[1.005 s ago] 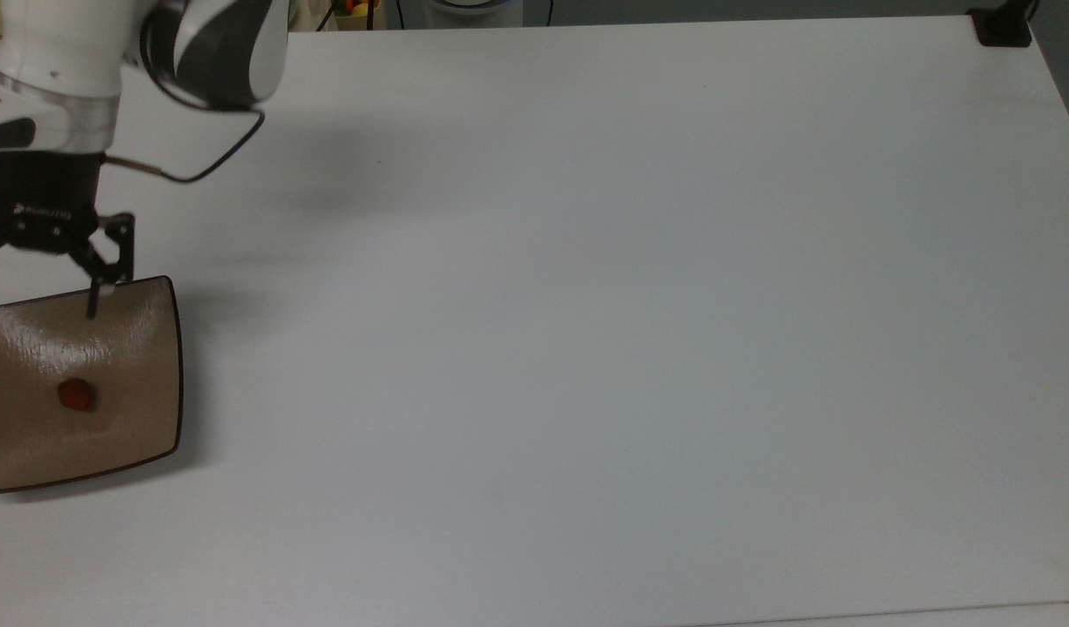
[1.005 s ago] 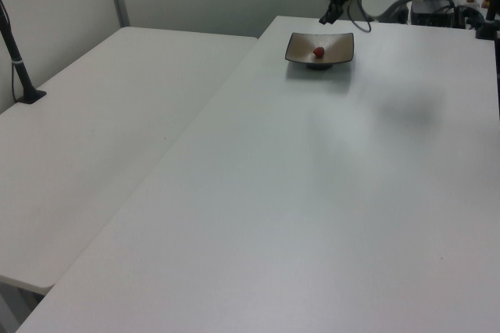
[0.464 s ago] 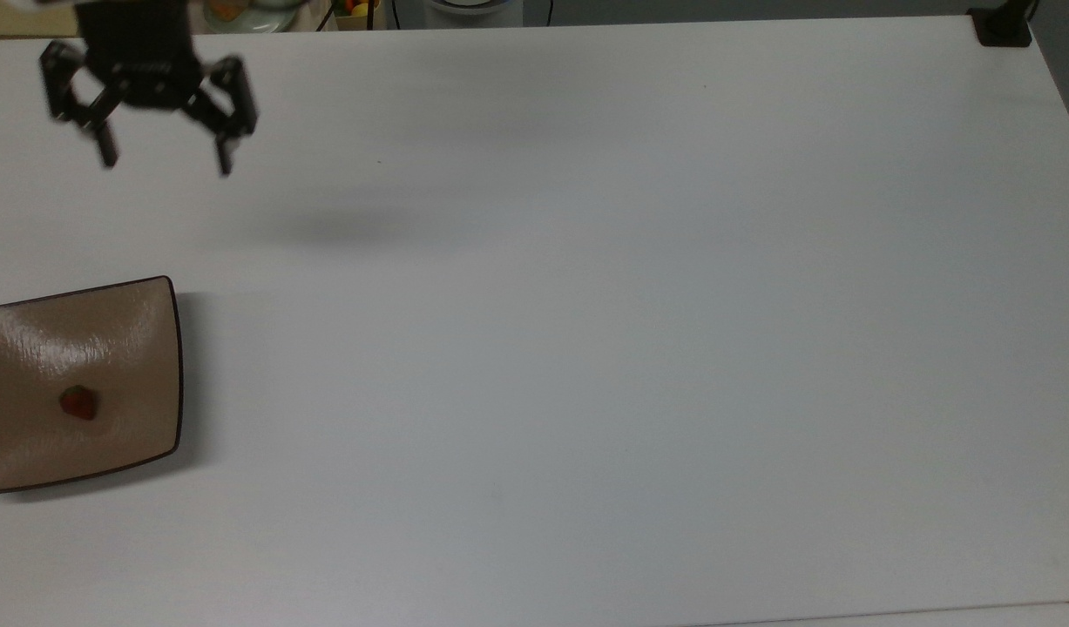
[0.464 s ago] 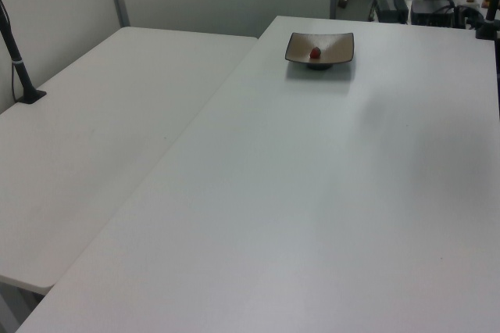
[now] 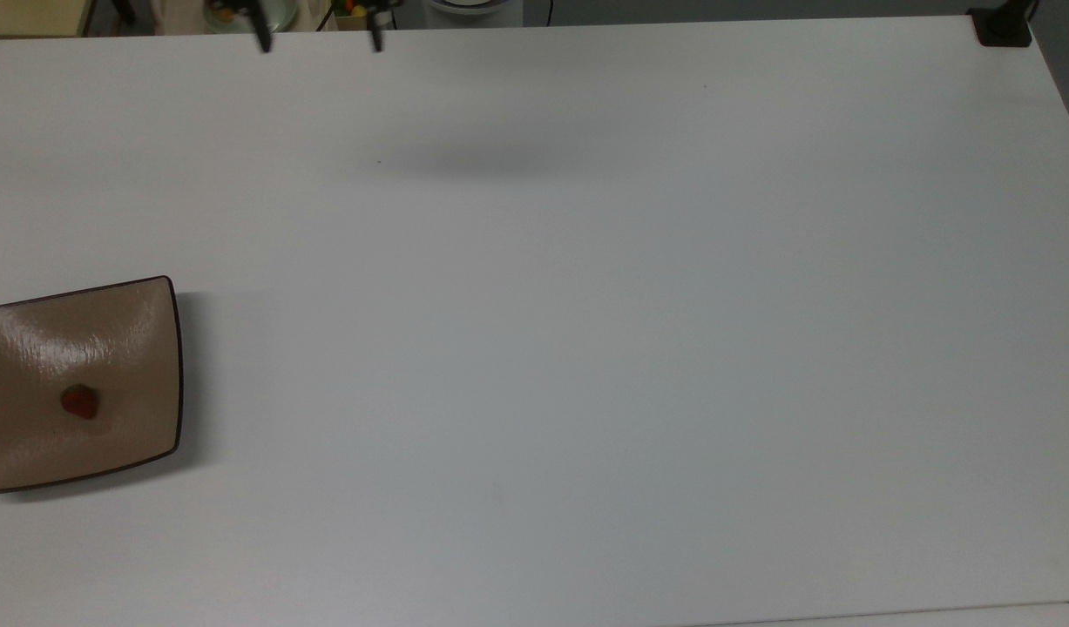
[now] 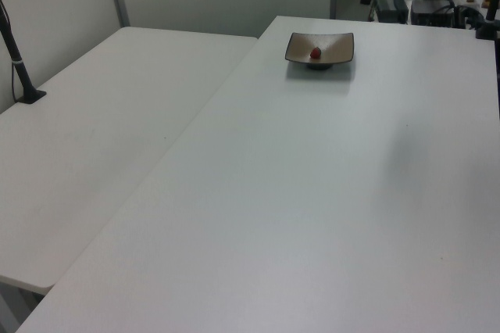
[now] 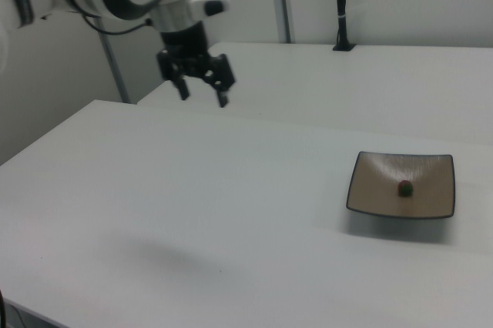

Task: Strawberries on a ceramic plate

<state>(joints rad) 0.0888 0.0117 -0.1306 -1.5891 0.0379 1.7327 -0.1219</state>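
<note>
On the plate (image 5: pixel 146 348) I see the strawberry (image 5: pixel 80 402) resting; end effector (image 7: pixel 202 90) empty, fingers apart, well away above the bench (image 5: pixel 586 348), so only a bench bump could roll it off.

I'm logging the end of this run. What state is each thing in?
strawberry: lying on the plate, untouched.
ceramic plate: flat on the white table, holding only the strawberry.
gripper: open, empty, raised above the table, well away from the plate.
</note>
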